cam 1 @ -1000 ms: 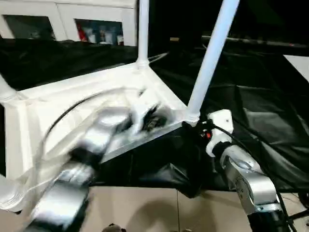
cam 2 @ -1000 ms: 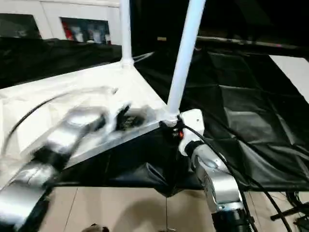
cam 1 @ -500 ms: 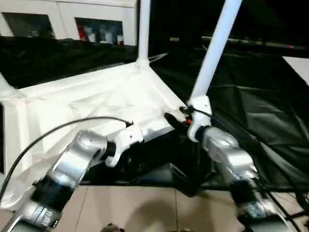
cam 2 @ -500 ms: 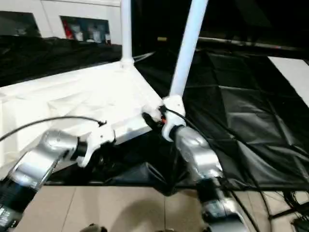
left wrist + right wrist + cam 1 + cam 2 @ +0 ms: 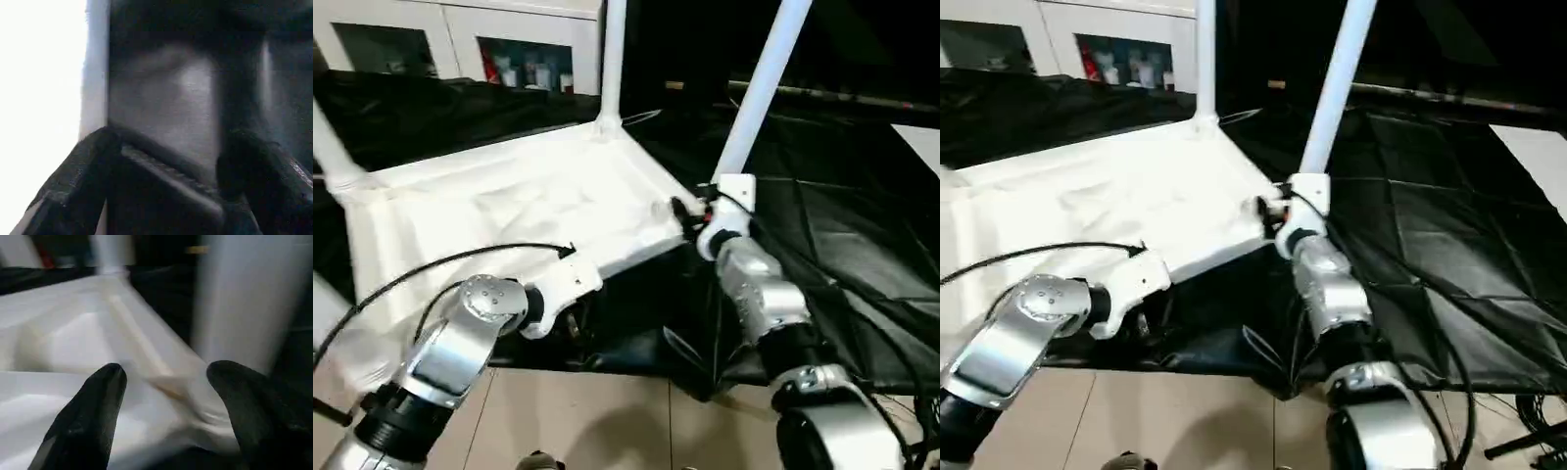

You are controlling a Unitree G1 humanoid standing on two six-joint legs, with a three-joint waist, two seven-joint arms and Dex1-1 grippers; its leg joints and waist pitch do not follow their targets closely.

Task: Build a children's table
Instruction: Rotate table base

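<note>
A: Where's the top (image 5: 529, 211)?
B: Centre-left of the head view, upside down on black sheeting (image 5: 842, 225), ribbed underside up. Legs stand in the sockets: one leg (image 5: 610, 59) at upper centre, another (image 5: 766, 78) right of it, a third (image 5: 331, 147) at the left edge. A blurred white shape at lower left may be the fourth, can't tell.

A: Right end effector (image 5: 166, 377)?
B: At the top's near right corner, just below the base of the right-hand leg. Fingers (image 5: 88, 421) apart, nothing between them (wrist view shows the corner rim and leg base past the tips). Can't tell if it touches the rim.

A: Left end effector (image 5: 166, 152)?
B: Lower centre-left of the head view, at the top's near edge, tips pointing under it. In its wrist view the fingers (image 5: 78, 181) stand wide apart, empty, with dark sheeting ahead and the white edge along one side.

A: Anything else?
B: White cabinet (image 5: 460, 44) with glass doors at upper left. Pale floor (image 5: 607, 421) along the bottom of the frame.
</note>
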